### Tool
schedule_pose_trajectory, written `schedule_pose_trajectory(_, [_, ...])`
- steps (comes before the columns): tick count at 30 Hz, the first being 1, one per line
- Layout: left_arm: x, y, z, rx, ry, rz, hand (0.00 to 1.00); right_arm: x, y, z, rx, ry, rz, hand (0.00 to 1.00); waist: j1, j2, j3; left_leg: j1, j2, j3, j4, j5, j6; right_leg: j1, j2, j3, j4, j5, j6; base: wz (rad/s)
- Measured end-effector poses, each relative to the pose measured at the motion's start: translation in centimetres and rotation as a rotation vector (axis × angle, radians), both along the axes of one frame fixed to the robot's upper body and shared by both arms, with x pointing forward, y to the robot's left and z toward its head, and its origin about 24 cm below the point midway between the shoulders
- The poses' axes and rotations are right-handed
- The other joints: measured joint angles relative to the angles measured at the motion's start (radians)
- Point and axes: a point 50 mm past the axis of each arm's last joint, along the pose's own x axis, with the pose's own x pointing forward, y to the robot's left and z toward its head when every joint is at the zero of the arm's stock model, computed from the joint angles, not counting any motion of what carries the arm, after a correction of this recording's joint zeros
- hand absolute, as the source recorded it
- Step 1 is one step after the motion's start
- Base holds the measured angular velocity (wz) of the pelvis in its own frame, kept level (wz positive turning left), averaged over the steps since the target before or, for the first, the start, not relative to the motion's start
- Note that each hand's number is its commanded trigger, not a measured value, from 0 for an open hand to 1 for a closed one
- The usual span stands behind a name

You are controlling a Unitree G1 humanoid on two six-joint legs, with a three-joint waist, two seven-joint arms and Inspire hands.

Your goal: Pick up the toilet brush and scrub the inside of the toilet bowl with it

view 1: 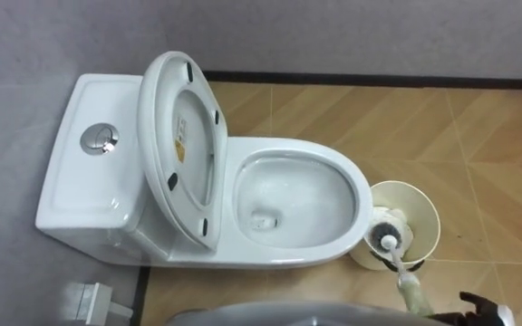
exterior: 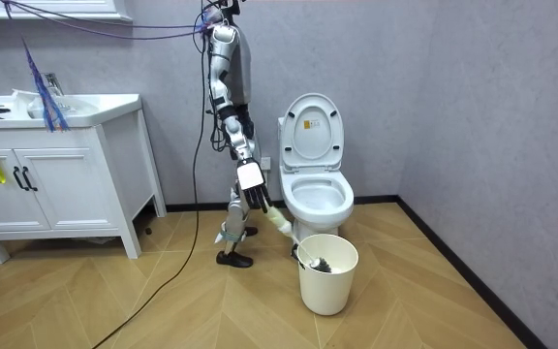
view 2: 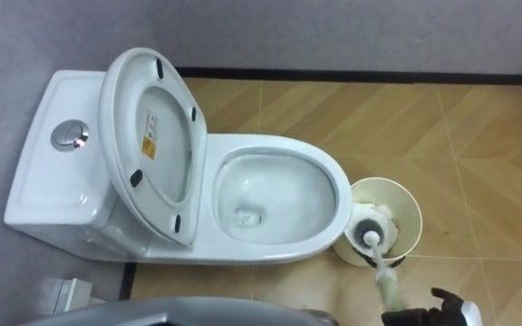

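A white toilet (view 1: pixel 362 195) stands against the grey wall with its lid and seat (view 1: pixel 184 145) raised and the bowl (view 2: pixel 275 195) open. I stand at its side, tank on my left. Just beyond the bowl's front sits a cream bucket (view 1: pixel 427 210) on the wood floor. The toilet brush's dark-and-white head (view 1: pixel 387 237) rests inside the bucket, and its pale green handle (view 1: pixel 413 292) slants down to my right hand (view 1: pixel 484 309) at the lower right. In the room view that hand (exterior: pixel 253 190) is curled round the handle (exterior: pixel 279 221) above the bucket (exterior: pixel 329 281).
The tank (view 1: pixel 80 195) with a chrome flush button (view 1: pixel 100 139) lies to my left. A small white fitting (view 1: pixel 93 301) is mounted on the wall beside the toilet. A white vanity with a sink (exterior: pixel 56 165) stands at the room view's left.
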Motion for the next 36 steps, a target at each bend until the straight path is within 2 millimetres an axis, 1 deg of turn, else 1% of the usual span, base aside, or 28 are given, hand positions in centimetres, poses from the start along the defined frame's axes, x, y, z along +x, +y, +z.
schedule_pose_trajectory(4, [0.0,0.0,0.0,-0.002,0.001,0.000,0.00,-0.2,0.1,-0.2,0.007,0.016,-0.007,0.00,0.000,0.000,0.0001,0.002,0.000,0.001,0.000,0.000,0.000,0.000,0.000,0.001,0.000,0.000,0.000,0.00])
schedule_pose_trajectory(9, [0.0,-0.1,-0.1,-0.016,0.005,-0.025,0.00,-0.9,0.3,-0.6,0.033,0.048,-0.029,0.00,0.004,0.000,0.0002,0.007,0.000,-0.001,-0.003,0.000,0.000,0.001,0.001,0.009,0.001,0.000,0.000,-0.02])
schedule_pose_trajectory(13, [0.0,-0.1,-0.1,-0.025,0.005,-0.028,0.00,-1.0,0.4,-0.8,0.050,0.068,-0.026,0.00,0.002,0.003,0.0009,0.011,-0.002,-0.001,-0.003,0.000,0.000,0.004,0.001,0.012,0.001,0.001,0.001,-0.03])
schedule_pose_trajectory(16, [-0.1,-0.2,-0.1,-0.024,0.028,-0.071,0.00,-1.6,0.6,-1.1,0.075,0.110,-0.013,0.00,0.000,0.003,0.0012,0.023,-0.002,0.001,-0.011,0.000,0.000,0.014,0.001,0.012,-0.004,0.001,0.001,-0.01])
schedule_pose_trajectory(19, [-0.7,-0.2,-0.2,-0.017,0.092,-0.141,0.00,-2.0,0.8,-1.4,0.097,0.144,-0.002,0.00,0.003,0.003,0.0010,0.027,-0.001,0.002,-0.015,0.000,0.000,0.017,0.003,0.017,-0.011,0.001,0.002,-0.04])
schedule_pose_trajectory(24, [-1.4,-0.4,-0.4,-0.023,0.182,-0.211,0.00,-4.1,1.5,-2.0,0.165,0.259,-0.007,0.00,0.001,0.001,0.0001,0.028,-0.002,0.000,-0.010,0.000,0.000,0.025,0.007,0.016,-0.019,0.003,0.002,0.00])
schedule_pose_trajectory(26, [-1.3,-0.4,-0.4,-0.027,0.202,-0.239,0.00,-4.6,1.7,-2.1,0.191,0.297,0.002,0.00,-0.001,0.002,0.0002,0.027,-0.002,0.000,-0.010,0.000,0.000,0.026,0.002,0.014,-0.020,0.003,0.002,0.02])
schedule_pose_trajectory(30, [-1.0,-0.5,-0.5,-0.033,0.215,-0.263,0.00,-5.8,2.3,-2.2,0.256,0.359,0.019,0.00,-0.003,0.000,-0.0011,0.029,-0.002,-0.001,-0.011,0.000,0.000,0.030,0.002,0.004,-0.021,0.003,0.002,0.01])
schedule_pose_trajectory(34, [-0.9,-0.6,-0.6,-0.038,0.217,-0.263,0.00,-6.3,2.7,-2.4,0.307,0.396,0.028,0.00,-0.005,0.000,-0.0031,0.030,-0.002,-0.001,-0.011,0.000,0.000,0.030,0.002,0.004,-0.019,0.003,0.002,0.01])
schedule_pose_trajectory(36, [-0.8,-0.6,-0.6,-0.045,0.228,-0.287,0.00,-6.6,2.9,-2.4,0.329,0.411,0.026,0.00,-0.006,0.004,-0.0052,0.031,-0.002,-0.003,-0.011,0.000,0.000,0.030,0.002,0.005,-0.018,0.003,0.002,0.00])
